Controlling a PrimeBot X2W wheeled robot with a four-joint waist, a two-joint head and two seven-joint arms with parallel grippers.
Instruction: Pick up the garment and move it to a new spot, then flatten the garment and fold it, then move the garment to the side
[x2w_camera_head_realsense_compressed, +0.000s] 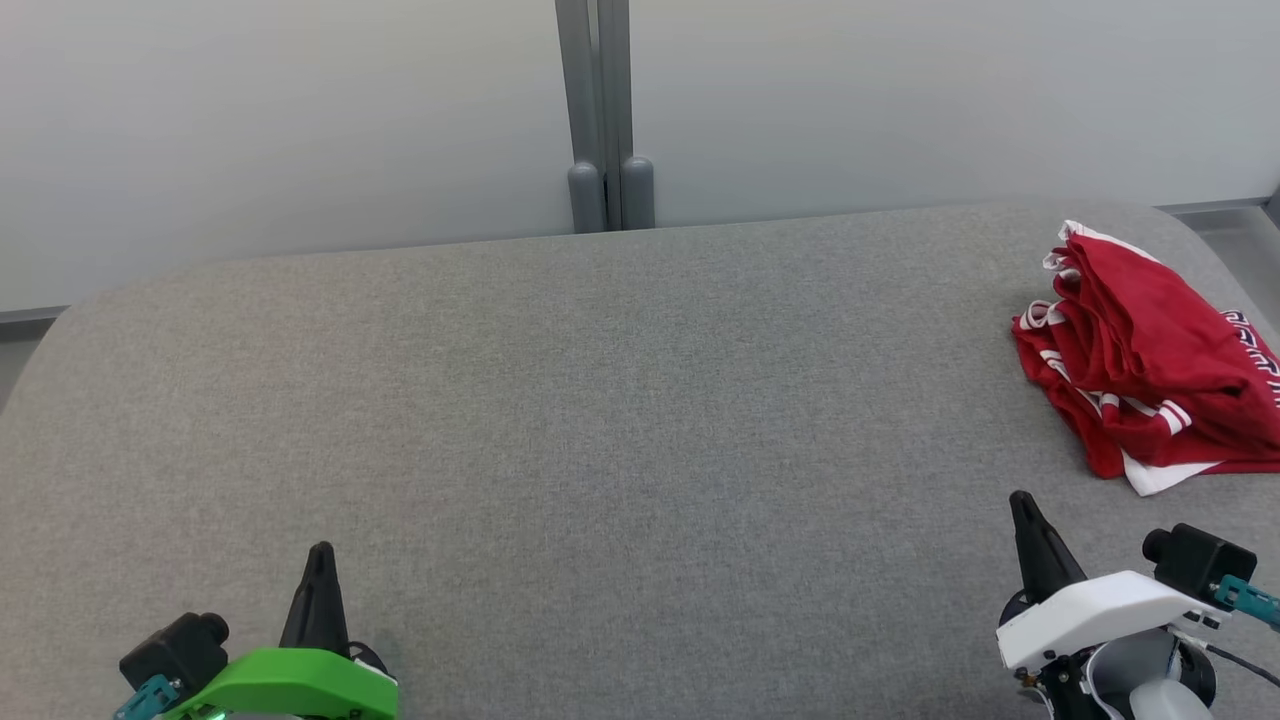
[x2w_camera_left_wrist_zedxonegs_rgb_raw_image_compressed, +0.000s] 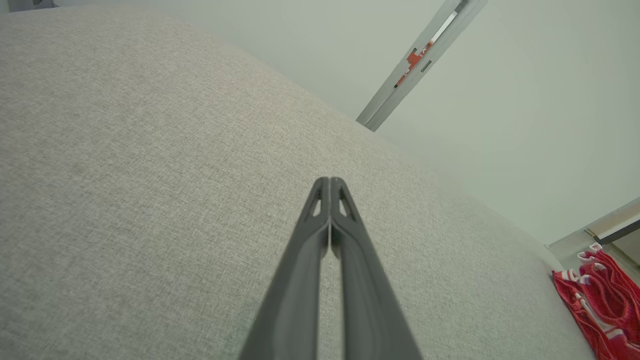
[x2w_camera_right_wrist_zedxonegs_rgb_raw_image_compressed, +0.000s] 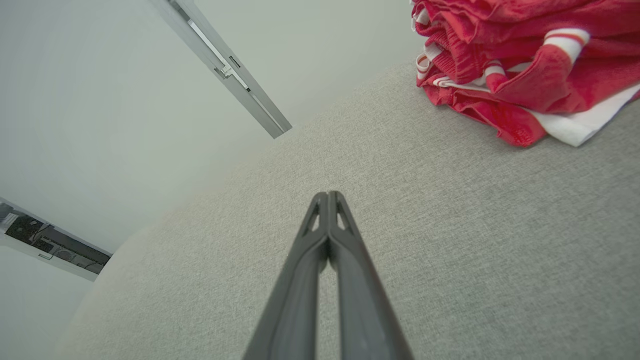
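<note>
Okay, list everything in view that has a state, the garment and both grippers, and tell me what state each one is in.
garment: lying in rumpled layers at the right of the grey surface, unheld.
left gripper: shut, empty, far from the garment.
right gripper: shut, empty, just short of the garment.

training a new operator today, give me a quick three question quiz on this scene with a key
1. Fill in: the left tool and the right tool are both ___ (open or shut).
2. Which tool is nearer the garment? A. left  B. right  C. both equally near
3. True or false: the right tool grips the garment.

Key: 1. shut, and empty. 2. B. 3. false, it sits apart from the garment.
</note>
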